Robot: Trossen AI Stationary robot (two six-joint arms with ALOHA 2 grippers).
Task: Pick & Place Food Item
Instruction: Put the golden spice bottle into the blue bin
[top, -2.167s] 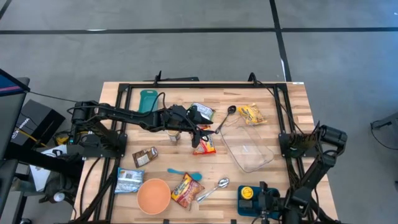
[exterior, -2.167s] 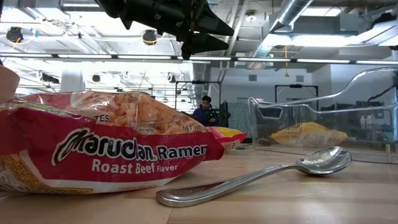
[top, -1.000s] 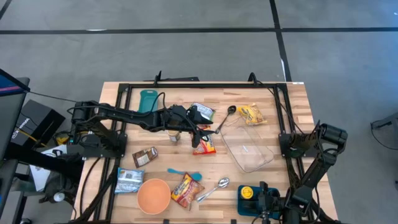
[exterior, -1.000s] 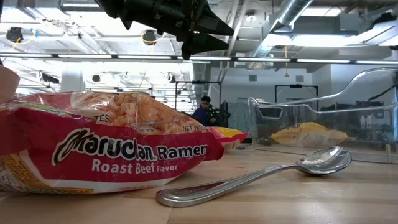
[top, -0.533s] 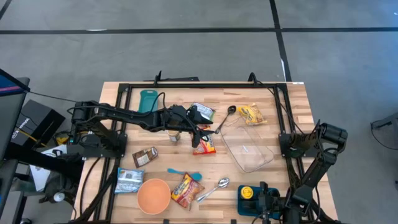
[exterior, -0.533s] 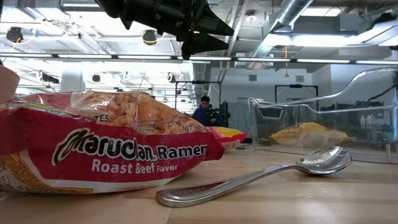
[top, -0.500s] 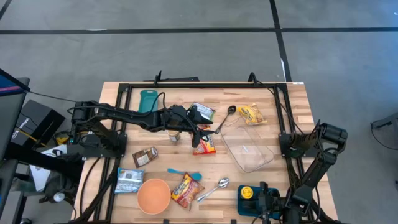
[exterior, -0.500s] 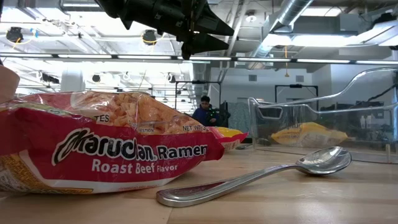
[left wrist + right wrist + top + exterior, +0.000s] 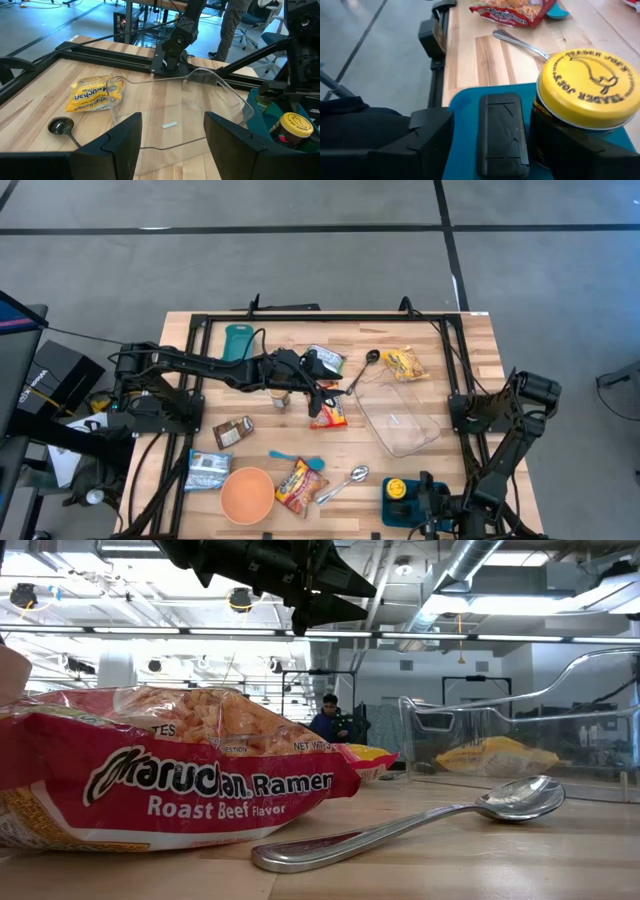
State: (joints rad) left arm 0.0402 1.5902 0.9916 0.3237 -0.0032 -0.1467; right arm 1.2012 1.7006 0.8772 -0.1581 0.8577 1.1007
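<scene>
Red-and-orange ramen packet (image 9: 328, 414) lies flat below the left tool (image 9: 322, 395), its 2 fingers apart, grasping nothing.

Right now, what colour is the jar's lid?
Yellow; the lid shows best in the right wrist view.

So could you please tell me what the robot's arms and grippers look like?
Both arms are dark, jointed links with black cables along them. The left gripper has two broad, flat, matte black fingers; the right gripper has chunky, angular black ones.
</scene>
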